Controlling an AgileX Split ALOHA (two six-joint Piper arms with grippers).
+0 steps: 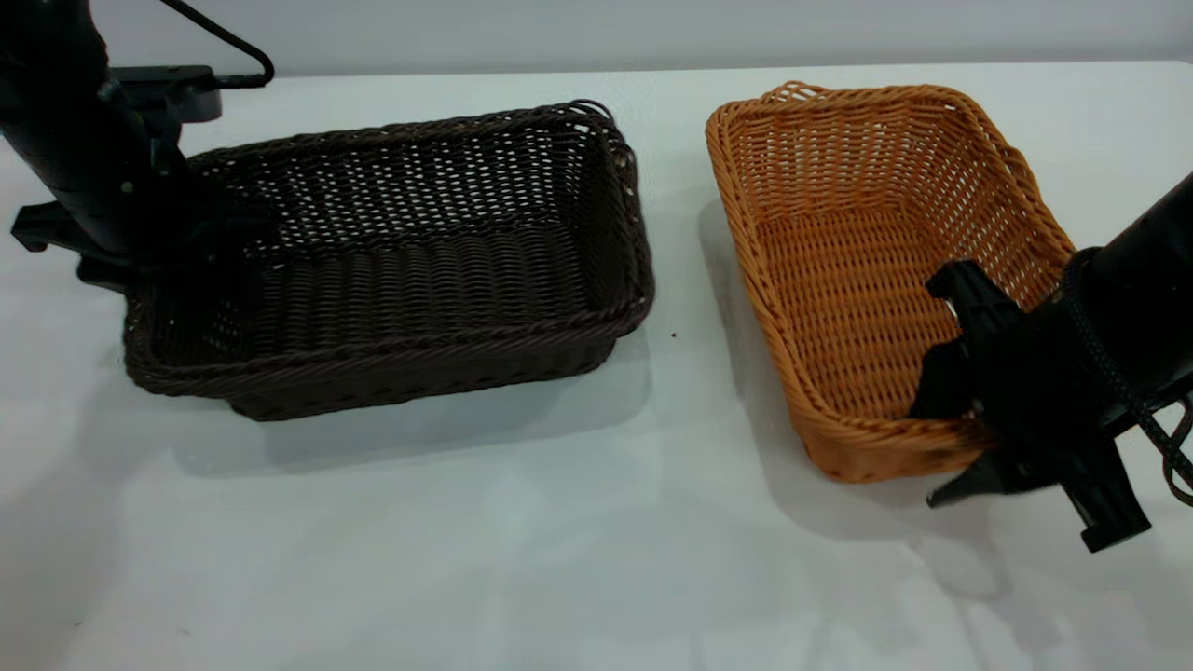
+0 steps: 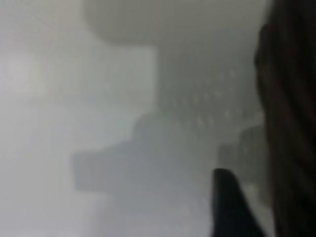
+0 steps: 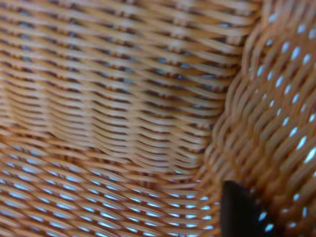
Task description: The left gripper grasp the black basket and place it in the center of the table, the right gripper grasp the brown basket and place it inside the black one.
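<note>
1. White bench [image 1: 522, 522] under a pale wall carries both baskets side by side, apart from each other: the black basket [image 1: 401, 270] toward the left, the brown basket [image 1: 876, 270] toward the right.
2. Your left tool [image 1: 140, 252] sits at the black basket's left end wall; whether it is clenched on the rim I cannot tell (the arm hides the tips, and the left wrist view shows only one dark finger [image 2: 232, 207] against a blur).
3. The black basket's left end still rests on the bench. If you have it, keep it level and set it down squarely mid-bench, leaving room for the second basket to drop in.
4. Your right tool [image 1: 951, 401] is at the brown basket's near right corner, one finger inside and one outside the wall; I cannot tell if it has bitten yet.
5. Grip the braided rim, not the thin weave, before lifting.
6. No brand, label or readable writing shows anywhere.
</note>
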